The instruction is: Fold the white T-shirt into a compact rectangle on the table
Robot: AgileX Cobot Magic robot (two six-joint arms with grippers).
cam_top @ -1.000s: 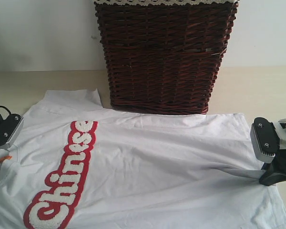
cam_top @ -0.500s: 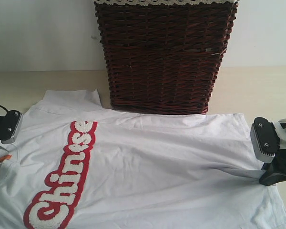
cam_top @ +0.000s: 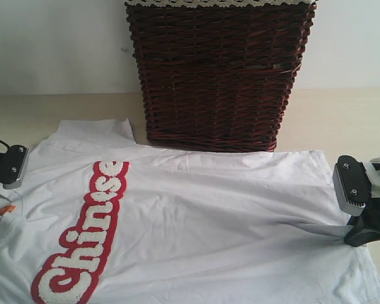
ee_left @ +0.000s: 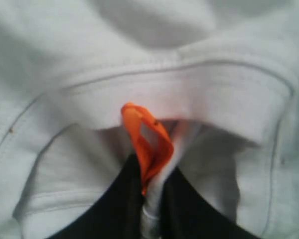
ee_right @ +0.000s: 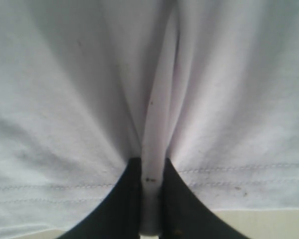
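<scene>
White T-shirt (cam_top: 196, 228) lies flat on the table (cam_top: 63, 107), print side up. Collar end is toward the table's left side and hem end toward its right. The near part of the shirt is cut off by the frame, and so is the tail of the red band of lettering (cam_top: 88, 234).

Left gripper (ee_left: 150, 209): jaws together, clamped on a pinch of shirt fabric at the collar (ee_left: 189, 94). The orange neck tag (ee_left: 147, 144) loops up right at the fingertips; can't tell if it's in the clamp too. In the exterior view only this gripper's body shows at the left frame edge, tips hidden.

Right gripper (ee_right: 152, 199): jaws together on a raised ridge of shirt fabric at the hem stitching (ee_right: 239, 172), with creases running from the pinch across the cloth. Both wrist views are soft, so no fine detail.

Dark brown wicker basket (cam_top: 218, 76) stands at the table's far edge against the wall (cam_top: 50, 44), just beyond the shirt's far side; can't tell if they touch. Lace trim (cam_top: 215, 2) runs along its rim. The basket's top is cut off, so its inside and any contents aren't visible.
</scene>
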